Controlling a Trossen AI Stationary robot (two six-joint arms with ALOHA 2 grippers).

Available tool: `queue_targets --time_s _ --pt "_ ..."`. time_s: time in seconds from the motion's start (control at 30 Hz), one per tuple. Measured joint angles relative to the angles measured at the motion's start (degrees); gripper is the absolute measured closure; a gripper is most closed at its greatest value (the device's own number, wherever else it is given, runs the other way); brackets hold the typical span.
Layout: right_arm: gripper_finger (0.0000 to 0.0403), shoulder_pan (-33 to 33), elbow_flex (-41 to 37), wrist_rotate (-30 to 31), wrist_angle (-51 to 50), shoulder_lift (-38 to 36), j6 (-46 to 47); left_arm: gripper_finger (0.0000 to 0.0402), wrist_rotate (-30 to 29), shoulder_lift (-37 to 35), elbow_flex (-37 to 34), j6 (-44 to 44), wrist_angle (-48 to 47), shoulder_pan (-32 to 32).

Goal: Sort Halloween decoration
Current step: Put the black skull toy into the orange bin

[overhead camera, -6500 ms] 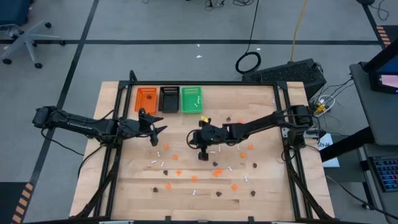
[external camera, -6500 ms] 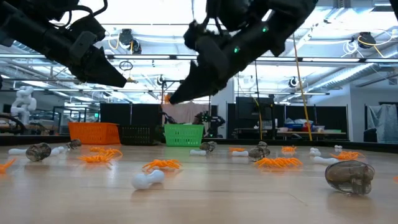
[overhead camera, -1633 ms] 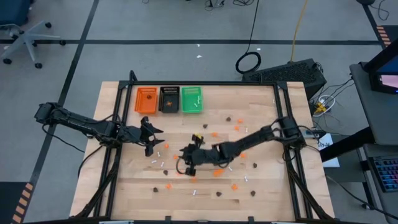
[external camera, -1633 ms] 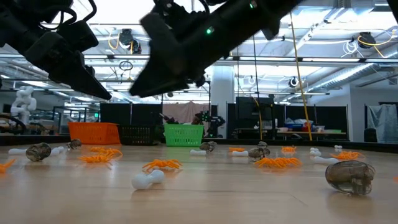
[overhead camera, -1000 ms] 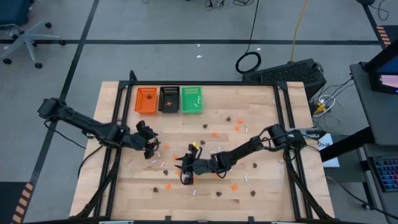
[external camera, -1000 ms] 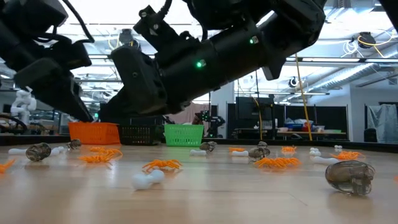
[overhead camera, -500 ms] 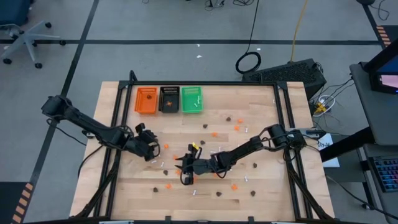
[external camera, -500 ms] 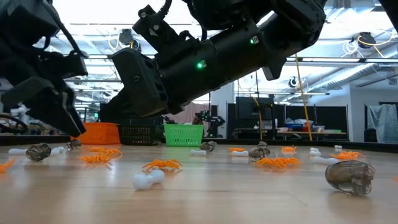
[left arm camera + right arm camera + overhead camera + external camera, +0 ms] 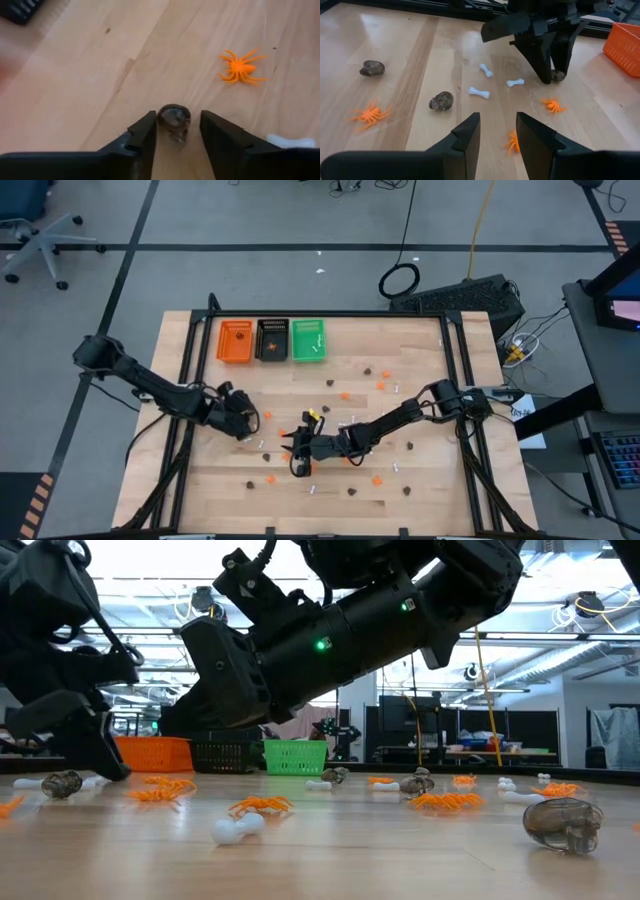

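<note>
Wooden desk [image 9: 430, 360], scattered with trinkets, carries both arms low. The left gripper [image 9: 176, 131] is down at the surface with its jaws part open around a brown skull [image 9: 174, 118], which lies between the fingers and looks not yet pinched. An orange spider [image 9: 241, 70] lies ahead of that gripper and to one side, and a white bone [image 9: 292, 142] just beside one finger. The step in hand looks like picking the skull. Next the jaws need to close on it, then lift and carry it to the trays [image 9: 272, 340], probably the orange one. The right gripper [image 9: 496, 131] hovers part open and empty over a spider [image 9: 513, 143], with bones [image 9: 479, 92] and a skull [image 9: 441, 101] ahead of it.
</note>
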Motion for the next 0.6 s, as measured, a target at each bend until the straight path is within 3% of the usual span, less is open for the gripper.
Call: queue_targets --time_s 0.3,0.6 --pt "0.0291 -0.02 0.02 -1.07 -0.01 0.0 0.12 0.0353 0.4 0.67 -0.23 0.88 0.23 0.07" --pt "0.0291 -0.02 0.02 -1.07 -0.47 0.0 0.04 0.035 1.0 0.6 1.03 5.24 -0.37 0.14"
